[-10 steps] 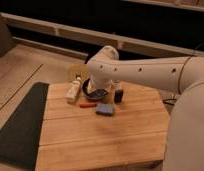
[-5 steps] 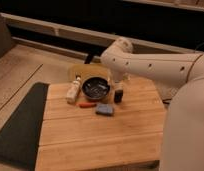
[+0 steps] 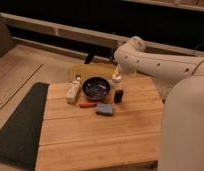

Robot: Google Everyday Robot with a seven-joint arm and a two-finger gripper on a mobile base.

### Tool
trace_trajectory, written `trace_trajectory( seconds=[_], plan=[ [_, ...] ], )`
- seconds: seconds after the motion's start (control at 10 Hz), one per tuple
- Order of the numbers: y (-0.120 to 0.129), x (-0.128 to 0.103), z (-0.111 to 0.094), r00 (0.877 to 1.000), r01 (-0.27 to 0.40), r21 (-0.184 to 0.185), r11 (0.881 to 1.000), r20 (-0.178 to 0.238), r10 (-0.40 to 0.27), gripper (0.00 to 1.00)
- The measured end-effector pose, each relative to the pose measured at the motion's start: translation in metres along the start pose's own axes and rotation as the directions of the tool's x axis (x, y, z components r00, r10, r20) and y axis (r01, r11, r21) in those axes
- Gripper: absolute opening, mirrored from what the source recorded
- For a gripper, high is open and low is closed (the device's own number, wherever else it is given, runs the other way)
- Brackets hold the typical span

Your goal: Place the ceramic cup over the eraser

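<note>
1. Reaching in from the right, the robot's white arm bends at its far end above the back part of the wooden surface.
2. Its pincer hangs under that bend, right above the ceramic cup. It is partly open and not gripping the cup.
3. The ceramic cup, small and cream-white, stands on the surface just behind the eraser. The eraser's dark body shows in front of the cup, and the cup rests on the wood.
4. The eraser stands upright on the surface, just right of the wide dark bowl.
5. A cream-coloured bottle sits just left of the bowl, its neck toward the back. Whether it stands or lies is unclear.
6. A thin red pen lies in front of the bowl. A flat blue pad lies just right of the pen and in front of the eraser.
7. A dark mat runs along the surface's left side.
</note>
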Motion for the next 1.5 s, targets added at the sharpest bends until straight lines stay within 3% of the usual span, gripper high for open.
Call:
trace_trajectory(
  seconds=[0.2, 0.4, 0.8, 1.0, 1.1, 1.5],
  plan=[
    [0.002, -0.021, 0.005, 0.998, 0.032, -0.091, 0.995, 0.062, -0.027, 0.65],
    [-0.004, -0.040, 0.007, 0.992, 0.062, -0.143, 0.988, 0.117, -0.045, 0.65],
    [-0.002, -0.044, 0.009, 0.991, 0.072, -0.148, 0.986, 0.125, -0.053, 0.65],
    [-0.004, -0.048, 0.029, 0.986, 0.132, -0.124, 0.984, 0.119, -0.117, 0.65],
    [0.006, -0.054, 0.042, 0.979, 0.179, -0.134, 0.975, 0.125, -0.163, 0.65],
    [0.034, -0.067, 0.073, 0.958, 0.268, -0.203, 0.942, 0.156, -0.239, 0.65]
  ],
)
